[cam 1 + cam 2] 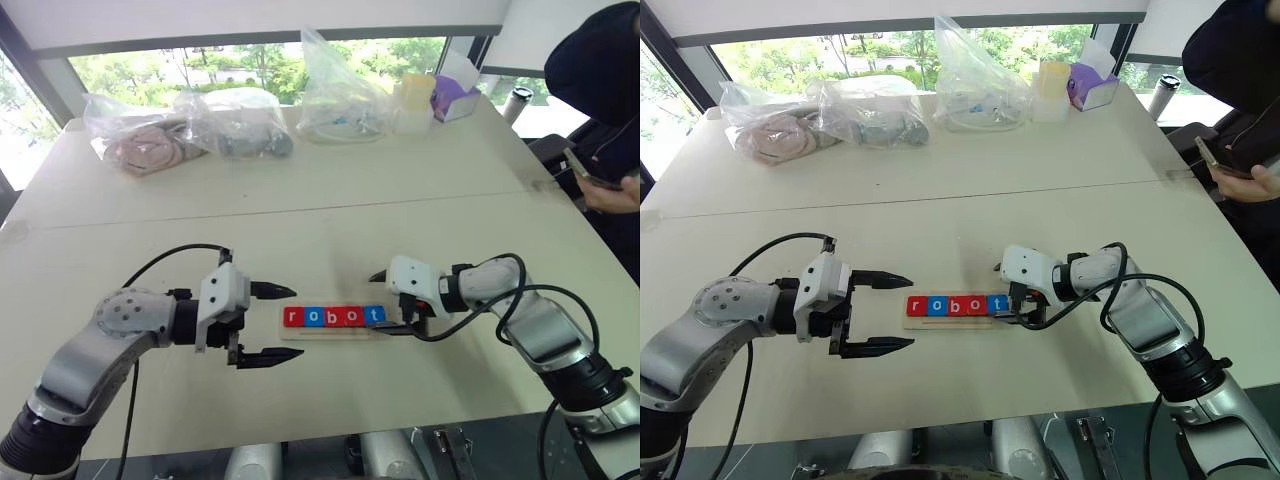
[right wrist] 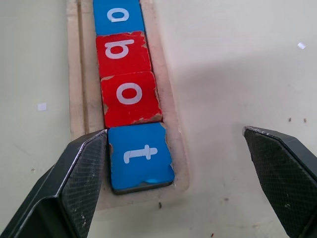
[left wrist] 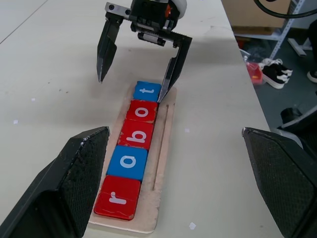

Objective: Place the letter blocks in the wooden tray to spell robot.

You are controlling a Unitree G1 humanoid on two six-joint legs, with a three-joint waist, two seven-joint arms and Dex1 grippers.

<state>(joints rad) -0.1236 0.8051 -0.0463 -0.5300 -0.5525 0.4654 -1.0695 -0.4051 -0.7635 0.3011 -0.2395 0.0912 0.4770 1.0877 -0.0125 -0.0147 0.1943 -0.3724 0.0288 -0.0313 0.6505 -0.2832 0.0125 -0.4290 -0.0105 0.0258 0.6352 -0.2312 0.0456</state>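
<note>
A: Start at the left. What is the left gripper (image 1: 279, 323) doing?

B: It hangs just off the nine o'clock end of the wooden tray (image 1: 296, 331), pointing along the tray's length. Its two black fingers are spread wide with nothing between them.

A: And the tray itself?

B: It lies near the middle of the pale table (image 1: 300, 200), long side running from nine o'clock to three. All five letter blocks (image 1: 332, 316) sit in it in one row, edge to edge: red r (image 3: 117, 197), blue o (image 3: 128, 162), red b (image 3: 135, 134), red o (image 3: 141, 111), blue t (image 3: 147, 91). They hug one long side of the tray, leaving a bare strip of wood along the other.

A: The right gripper (image 3: 132, 79)?

B: At the three o'clock end, tilted down over the t. Its fingers are also wide apart and empty. One fingertip (image 3: 166, 87) stands at the tray's edge right beside the t block; whether it touches, I cannot tell. The other is over bare table.

A: Anything farther off?

B: At twelve o'clock, along the far edge, clear plastic bags (image 1: 225, 125) and a purple box (image 1: 455, 98). At two o'clock, a person in dark clothing holds a phone (image 1: 590, 175).
</note>
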